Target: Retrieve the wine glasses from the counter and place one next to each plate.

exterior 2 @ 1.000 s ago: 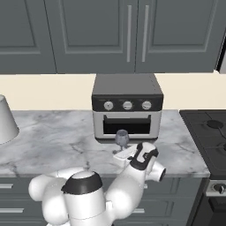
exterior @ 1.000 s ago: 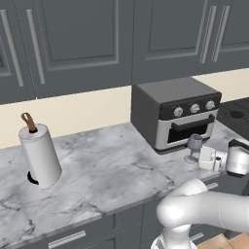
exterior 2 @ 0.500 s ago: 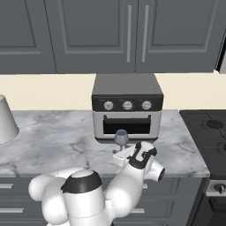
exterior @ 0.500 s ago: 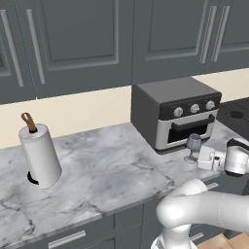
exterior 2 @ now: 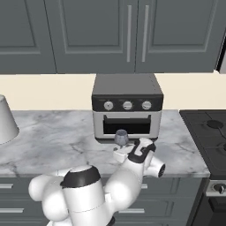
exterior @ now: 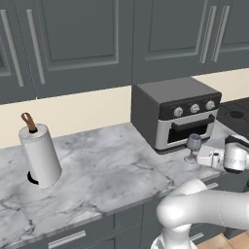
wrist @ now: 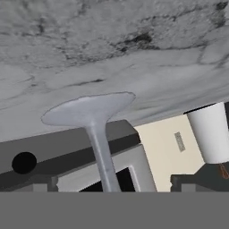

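Wine glass upright on counter, bowl cut off in hand view | jaws spread wide, fingertips visible

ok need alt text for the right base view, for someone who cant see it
A white robot arm reaches over a marble counter, its open hand close to a small wine glass standing upright in front of a toaster oven. Dark grey cabinets hang above, and a black stove sits to the right.
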Controlling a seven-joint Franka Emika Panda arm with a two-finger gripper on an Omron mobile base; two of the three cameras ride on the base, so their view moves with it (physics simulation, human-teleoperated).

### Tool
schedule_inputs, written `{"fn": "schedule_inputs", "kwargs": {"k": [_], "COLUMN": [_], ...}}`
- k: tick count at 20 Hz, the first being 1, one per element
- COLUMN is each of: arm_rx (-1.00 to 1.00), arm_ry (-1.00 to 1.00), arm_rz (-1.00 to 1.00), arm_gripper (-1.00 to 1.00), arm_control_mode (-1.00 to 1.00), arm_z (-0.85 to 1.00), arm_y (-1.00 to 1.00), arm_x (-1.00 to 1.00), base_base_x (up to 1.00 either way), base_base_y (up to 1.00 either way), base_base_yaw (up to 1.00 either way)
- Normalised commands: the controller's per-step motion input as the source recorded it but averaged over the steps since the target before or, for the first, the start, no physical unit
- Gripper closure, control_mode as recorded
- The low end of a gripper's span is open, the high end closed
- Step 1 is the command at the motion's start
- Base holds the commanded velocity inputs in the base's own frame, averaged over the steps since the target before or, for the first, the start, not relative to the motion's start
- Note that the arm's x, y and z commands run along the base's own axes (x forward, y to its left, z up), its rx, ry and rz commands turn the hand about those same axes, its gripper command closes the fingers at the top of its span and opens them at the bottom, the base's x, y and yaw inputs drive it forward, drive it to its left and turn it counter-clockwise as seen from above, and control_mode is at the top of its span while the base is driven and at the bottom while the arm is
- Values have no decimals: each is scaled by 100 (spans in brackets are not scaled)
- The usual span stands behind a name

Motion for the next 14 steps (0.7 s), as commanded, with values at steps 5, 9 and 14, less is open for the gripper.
{"fn": "schedule_inputs", "kwargs": {"k": [5,9,14], "arm_rx": [0,0,0], "arm_ry": [0,1,0], "arm_rz": [0,0,0], "arm_gripper": [-100,-100,100], "arm_control_mode": [-100,-100,-100], "arm_z": [0,0,0], "arm_y": [2,0,0], "arm_x": [11,23,7], "base_base_x": [0,0,0], "base_base_y": [0,0,0], "base_base_yaw": [0,0,0]}}
